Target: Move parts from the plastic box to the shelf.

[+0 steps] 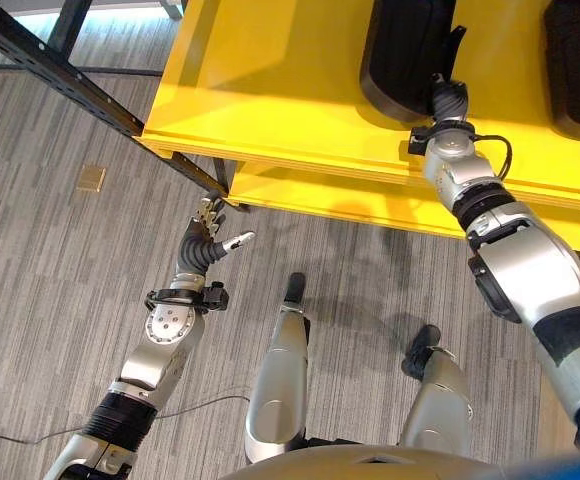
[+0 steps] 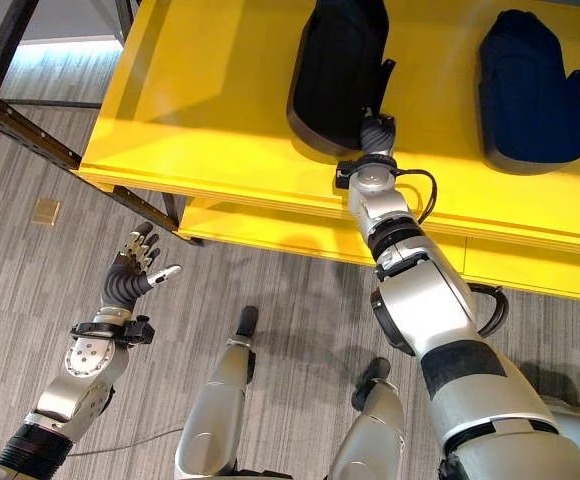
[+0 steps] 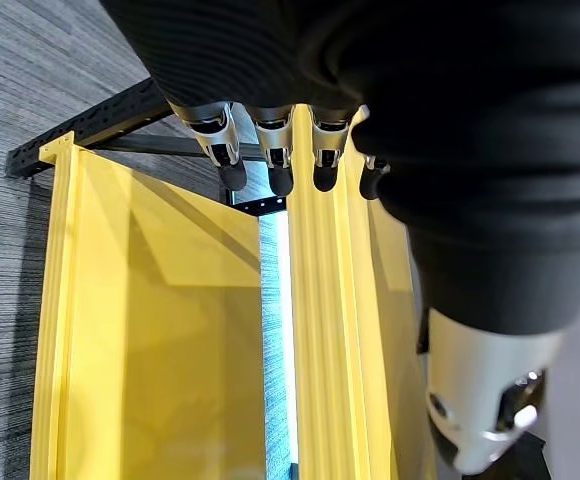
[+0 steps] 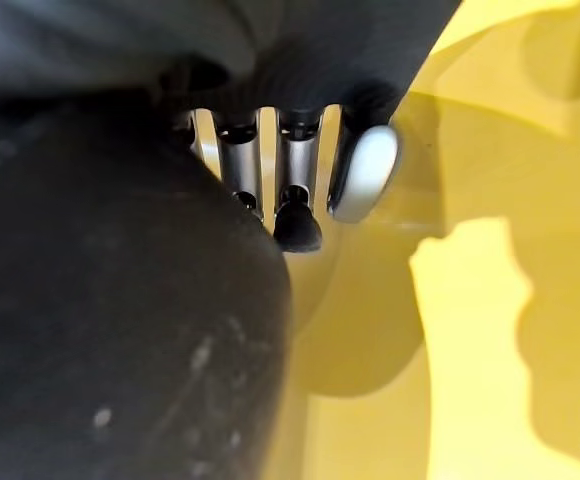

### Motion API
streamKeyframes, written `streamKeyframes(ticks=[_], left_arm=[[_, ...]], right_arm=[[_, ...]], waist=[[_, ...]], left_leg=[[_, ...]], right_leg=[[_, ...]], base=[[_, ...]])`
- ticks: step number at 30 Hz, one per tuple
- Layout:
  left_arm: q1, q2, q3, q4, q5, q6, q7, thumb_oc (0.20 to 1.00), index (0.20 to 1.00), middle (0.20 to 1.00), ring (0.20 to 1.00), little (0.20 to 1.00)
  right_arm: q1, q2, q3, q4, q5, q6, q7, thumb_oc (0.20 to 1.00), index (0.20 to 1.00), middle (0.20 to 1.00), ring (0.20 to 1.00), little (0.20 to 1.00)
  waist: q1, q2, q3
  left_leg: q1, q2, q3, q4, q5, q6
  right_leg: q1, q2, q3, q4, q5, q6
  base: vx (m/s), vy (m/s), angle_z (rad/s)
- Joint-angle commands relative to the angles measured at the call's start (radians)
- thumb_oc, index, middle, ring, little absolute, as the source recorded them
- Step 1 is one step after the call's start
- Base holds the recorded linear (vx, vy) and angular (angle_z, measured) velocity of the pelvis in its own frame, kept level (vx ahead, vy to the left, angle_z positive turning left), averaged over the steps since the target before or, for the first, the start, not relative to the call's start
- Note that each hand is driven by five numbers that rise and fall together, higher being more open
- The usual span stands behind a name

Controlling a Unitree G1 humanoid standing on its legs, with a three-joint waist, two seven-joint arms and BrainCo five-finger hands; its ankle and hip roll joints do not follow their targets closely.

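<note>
Reached well forward over the yellow shelf [image 2: 220, 110] with the right hand [image 2: 375, 135], wrist laid across the front edge of the upper board. Met the near end of a black moulded part [image 2: 335, 70] lying flat on that board. Seen from the right wrist, fingers [image 4: 297, 215] hung straight beside the dark rounded bulk of the part, one dark tip just at its flank, the outermost finger over bare yellow. Could not tell whether anything was actually gripped: fingers partly hidden behind the part. Lay well apart to the right on the same board, a second black part [image 2: 528, 90], untouched and flat. Showed below the upper board, a lower yellow board jutting a little further toward the robot. Ran off to the left, a black perforated frame rail [image 1: 65, 75], slanting across the grey striped floor [image 1: 50, 280]. Sat on that floor, a small tan square plate [image 1: 91, 178]. Hung low and left, the left hand [image 2: 130, 275], off the shelf and above the floor, fingers straight and spread, thumb out to the side, nothing in it. Confirmed from the left wrist: fingertips [image 3: 275, 180] in a loose row, empty, with the shelf's yellow boards beyond.
</note>
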Motion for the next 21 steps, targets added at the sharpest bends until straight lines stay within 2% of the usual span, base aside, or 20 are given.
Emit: streamKeyframes(ticks=[1, 2, 3, 4, 5, 7, 8, 9, 10, 11, 12, 14, 15, 16, 17, 18, 19, 20, 21], left_arm=[[-0.04, 0.044, -0.026, -0.091, 0.014, -0.072, 0.046, 1.0, 1.0, 1.0, 1.0, 1.0], [-0.041, 0.043, -0.026, -0.09, 0.014, -0.072, 0.046, 1.0, 1.0, 1.0, 1.0, 1.0], [-0.044, 0.041, -0.025, -0.087, 0.015, -0.075, 0.054, 1.0, 1.0, 1.0, 1.0, 1.0], [-0.046, 0.04, -0.025, -0.087, 0.016, -0.076, 0.054, 1.0, 1.0, 1.0, 1.0, 1.0], [-0.044, 0.038, -0.025, -0.085, 0.017, -0.075, 0.058, 1.0, 1.0, 1.0, 1.0, 1.0], [-0.05, 0.034, -0.029, -0.08, 0.019, -0.075, 0.063, 1.0, 1.0, 1.0, 1.0, 1.0], [-0.051, 0.034, -0.029, -0.081, 0.019, -0.075, 0.063, 1.0, 1.0, 1.0, 1.0, 1.0], [-0.053, 0.032, -0.031, -0.081, 0.019, -0.077, 0.066, 1.0, 1.0, 1.0, 1.0, 1.0], [-0.053, 0.032, -0.031, -0.08, 0.019, -0.076, 0.066, 1.0, 1.0, 1.0, 1.0, 1.0], [-0.052, 0.031, -0.031, -0.084, 0.019, -0.077, 0.066, 1.0, 1.0, 1.0, 1.0, 1.0], [-0.053, 0.031, -0.031, -0.086, 0.02, -0.077, 0.066, 1.0, 1.0, 1.0, 1.0, 1.0], [-0.055, 0.03, -0.031, -0.086, 0.019, -0.078, 0.073, 1.0, 1.0, 1.0, 1.0, 1.0], [-0.055, 0.029, -0.033, -0.085, 0.019, -0.077, 0.074, 1.0, 1.0, 1.0, 1.0, 1.0], [-0.056, 0.029, -0.034, -0.085, 0.019, -0.078, 0.073, 1.0, 1.0, 1.0, 1.0, 1.0], [-0.057, 0.029, -0.034, -0.086, 0.019, -0.078, 0.073, 1.0, 1.0, 1.0, 1.0, 1.0], [-0.057, 0.03, -0.034, -0.086, 0.021, -0.08, 0.075, 1.0, 1.0, 1.0, 1.0, 1.0], [-0.059, 0.03, -0.034, -0.086, 0.021, -0.08, 0.077, 1.0, 1.0, 1.0, 1.0, 1.0], [-0.058, 0.031, -0.032, -0.087, 0.021, -0.08, 0.078, 1.0, 1.0, 1.0, 1.0, 1.0], [-0.059, 0.031, -0.032, -0.088, 0.021, -0.08, 0.078, 1.0, 1.0, 1.0, 1.0, 1.0]], right_arm=[[-0.087, -0.085, -0.014, 0.025, -0.039, -0.019, -0.023, 0.2, 0.2, 0.2, 0.2, 0.2], [-0.087, -0.086, -0.014, 0.025, -0.039, -0.019, -0.022, 0.2, 0.2, 0.2, 0.2, 0.2], [-0.084, -0.088, -0.005, 0.03, -0.058, -0.013, -0.025, 0.2, 0.2, 0.2, 0.2, 0.2], [-0.085, -0.089, -0.005, 0.029, -0.059, -0.013, -0.025, 0.2, 0.2, 0.2, 0.2, 0.2], [-0.083, -0.089, 0.001, 0.032, -0.071, -0.009, -0.027, 0.2, 0.2, 0.2, 0.2, 0.2], [-0.084, -0.089, 0.005, 0.043, -0.081, -0.005, -0.027, 0.2, 0.2, 0.2, 0.2, 0.2], [-0.085, -0.09, 0.005, 0.043, -0.081, -0.006, -0.027, 0.2, 0.2, 0.2, 0.2, 0.2], [-0.09, -0.1, 0.009, 0.057, -0.094, -0.001, -0.029, 0.2, 0.2, 0.2, 0.2, 0.2], [-0.089, -0.1, 0.009, 0.058, -0.094, -0.001, -0.029, 0.2, 0.2, 0.2, 0.2, 0.2], [-0.089, -0.107, 0.009, 0.065, -0.101, 0.001, -0.032, 0.2, 0.2, 0.2, 0.2, 0.2], [-0.09, -0.108, 0.008, 0.065, -0.101, 0.0, -0.032, 0.2, 0.2, 0.2, 0.2, 0.2], [-0.098, -0.125, 0.01, 0.081, -0.118, 0.007, -0.042, 0.2, 0.2, 0.2, 0.2, 0.2], [-0.1, -0.131, 0.014, 0.086, -0.126, 0.011, -0.041, 0.2, 0.2, 0.2, 0.2, 0.2], [-0.101, -0.136, 0.013, 0.089, -0.129, 0.012, -0.042, 0.2, 0.2, 0.2, 0.2, 0.2], [-0.102, -0.137, 0.013, 0.088, -0.129, 0.011, -0.043, 0.2, 0.2, 0.2, 0.2, 0.2], [-0.105, -0.143, 0.018, 0.09, -0.138, 0.014, -0.045, 0.2, 0.2, 0.2, 0.2, 0.2], [-0.104, -0.154, 0.021, 0.097, -0.15, 0.019, -0.047, 0.2, 0.2, 0.2, 0.2, 0.2], [-0.106, -0.156, 0.025, 0.097, -0.159, 0.021, -0.05, 0.2, 0.2, 0.2, 0.2, 0.2], [-0.107, -0.157, 0.025, 0.097, -0.159, 0.021, -0.05, 0.2, 0.2, 0.2, 0.2, 0.2]], waist=[[0.031, 0.008, 0.061], [0.031, 0.009, 0.061], [0.033, 0.007, 0.061], [0.033, 0.008, 0.065], [0.035, 0.008, 0.063], [0.034, 0.005, 0.068], [0.034, 0.006, 0.073], [0.034, 0.006, 0.073], [0.034, 0.005, 0.069], [0.035, 0.005, 0.069], [0.035, 0.006, 0.073], [0.035, 0.005, 0.077], [0.036, 0.004, 0.073], [0.036, 0.003, 0.073], [0.036, 0.004, 0.077], [0.036, 0.003, 0.078], [0.036, 0.002, 0.073], [0.036, 0.001, 0.073], [0.036, 0.002, 0.078]], left_leg=[[0.041, -0.011, 0.022, 0.042, -0.119, 0.053], [0.041, -0.011, 0.022, 0.042, -0.119, 0.053], [0.047, -0.009, 0.022, 0.05, -0.146, 0.051], [0.035, -0.013, 0.022, 0.048, -0.12, 0.054], [0.043, -0.011, 0.021, 0.055, -0.147, 0.051], [0.036, -0.013, 0.022, 0.063, -0.148, 0.052], [0.025, -0.017, 0.022, 0.061, -0.123, 0.055], [0.019, -0.017, 0.02, 0.062, -0.123, 0.055], [0.029, -0.013, 0.02, 0.065, -0.149, 0.052], [0.026, -0.014, 0.019, 0.067, -0.149, 0.052], [0.015, -0.018, 0.019, 0.064, -0.124, 0.055], [0.01, -0.018, 0.019, 0.069, -0.124, 0.055], [0.02, -0.015, 0.018, 0.071, -0.149, 0.052], [0.02, -0.015, 0.017, 0.071, -0.149, 0.052], [0.009, -0.019, 0.018, 0.068, -0.123, 0.054], [0.009, -0.019, 0.016, 0.068, -0.123, 0.054], [0.021, -0.016, 0.015, 0.068, -0.148, 0.052], [0.021, -0.015, 0.015, 0.069, -0.148, 0.052], [0.01, -0.019, 0.016, 0.066, -0.122, 0.055]], right_leg=[[-0.011, 0.012, 0.072, 0.018, -0.005, 0.005], [-0.011, 0.012, 0.072, 0.018, -0.005, 0.005], [-0.006, 0.015, 0.079, 0.025, -0.028, 0.013], [-0.016, 0.012, 0.075, 0.017, -0.003, 0.005], [-0.01, 0.014, 0.081, 0.026, -0.027, 0.013], [-0.011, 0.018, 0.082, 0.024, -0.026, 0.012], [-0.02, 0.015, 0.078, 0.016, -0.002, 0.004], [-0.023, 0.017, 0.079, 0.014, -0.003, 0.003], [-0.014, 0.02, 0.083, 0.021, -0.026, 0.011], [-0.014, 0.02, 0.082, 0.02, -0.026, 0.012], [-0.023, 0.017, 0.077, 0.012, -0.002, 0.003], [-0.024, 0.018, 0.079, 0.009, -0.001, 0.004], [-0.015, 0.021, 0.083, 0.016, -0.025, 0.013], [-0.014, 0.021, 0.081, 0.015, -0.025, 0.014], [-0.022, 0.019, 0.077, 0.007, -0.001, 0.005], [-0.021, 0.019, 0.075, 0.006, -0.001, 0.005], [-0.011, 0.022, 0.078, 0.012, -0.024, 0.014], [-0.011, 0.022, 0.077, 0.013, -0.024, 0.014], [-0.02, 0.019, 0.073, 0.006, 0.0, 0.005]], base=[[-0.04, 0.028, 0.02], [0.06, 0.002, 0.06], [-0.01, 0.013, 0.09], [0.07, -0.002, 0.08], [-0.02, 0.013, 0.03], [-0.03, 0.014, 0.01], [-0.11, 0.036, 0.01], [0.0, 0.0, 0.0], [0.08, -0.012, 0.0], [0.0, 0.0, 0.0], [-0.1, 0.023, 0.01], [-0.02, -0.001, 0.0], [0.07, -0.027, -0.01], [0.0, 0.0, 0.0], [-0.09, 0.017, 0.02], [0.0, 0.0, 0.0], [0.07, -0.028, 0.03], [0.0, 0.0, 0.0], [-0.09, 0.022, 0.02]])
